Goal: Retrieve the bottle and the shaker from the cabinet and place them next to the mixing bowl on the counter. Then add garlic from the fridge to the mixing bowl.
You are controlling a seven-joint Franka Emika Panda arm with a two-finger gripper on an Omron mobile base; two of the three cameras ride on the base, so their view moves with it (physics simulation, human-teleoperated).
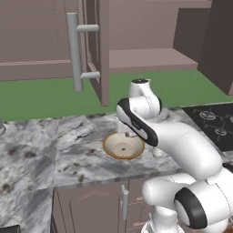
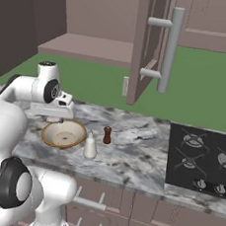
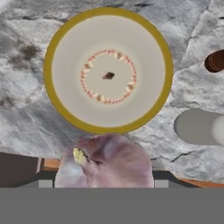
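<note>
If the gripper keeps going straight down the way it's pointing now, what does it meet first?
Probably the yellow-rimmed mixing bowl: the gripper, shut on the purplish garlic bulb, points down near its rim, though depth is unclear.

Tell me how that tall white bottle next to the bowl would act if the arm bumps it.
The white bottle stands tall and narrow, so it probably tips easily. It's round, so once down it would likely roll on the flat counter, maybe toward the brown shaker or bowl close by.

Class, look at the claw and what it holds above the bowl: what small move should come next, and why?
Probably shift a little further over the mixing bowl, then open: the claw holds the garlic above the bowl's near rim, and the bottle and shaker already stand beside it.
</note>
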